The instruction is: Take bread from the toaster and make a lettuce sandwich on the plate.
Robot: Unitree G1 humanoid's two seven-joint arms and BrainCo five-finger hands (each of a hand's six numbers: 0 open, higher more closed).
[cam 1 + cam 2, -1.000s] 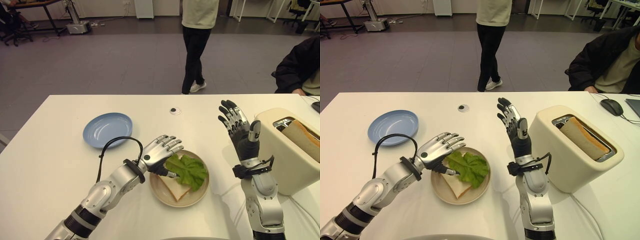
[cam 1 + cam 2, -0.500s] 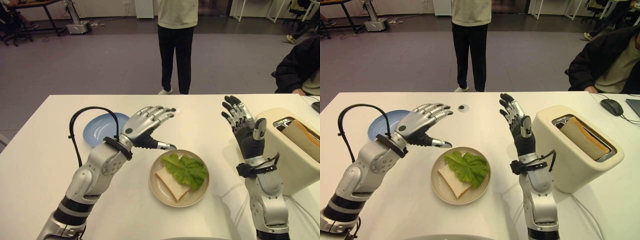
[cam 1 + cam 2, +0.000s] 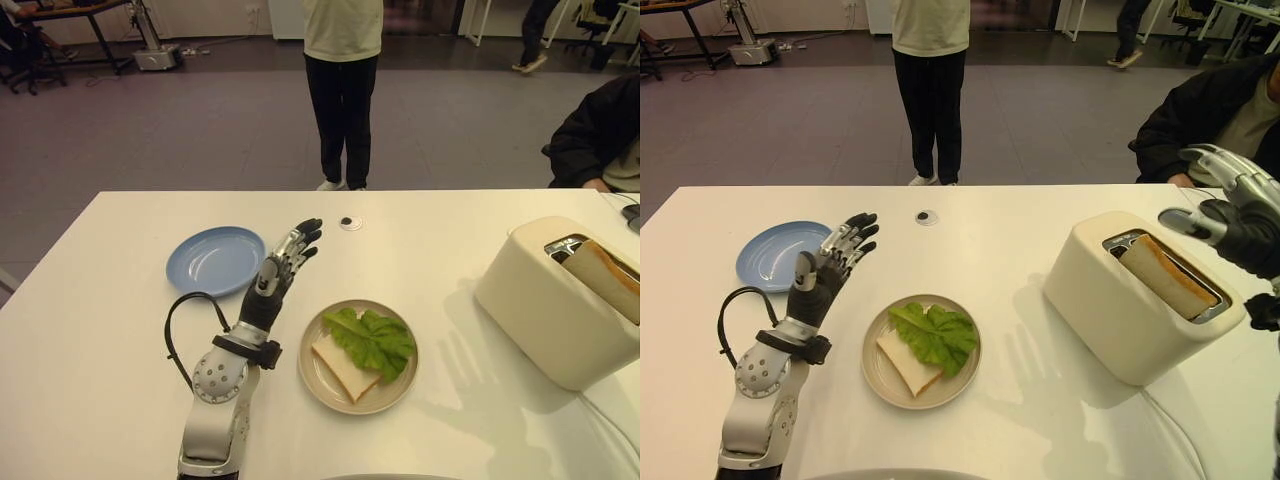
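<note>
A beige plate near the table's front holds one slice of bread with a green lettuce leaf lying partly over it. My left hand stands upright just left of the plate, fingers stretched out, holding nothing. The cream toaster sits at the right with a slice of bread sticking out of its slot. Above and to the right of the toaster hovers my right hand, fingers spread loosely, clear of the bread.
An empty blue plate lies at the back left. A small black disc is set in the table near the far edge. A black cable loops beside my left forearm. People stand and sit beyond the table.
My left hand has drawn back from over the plate and turned upright beside it. My right hand has swung from beside the toaster up to its right, above the slot.
</note>
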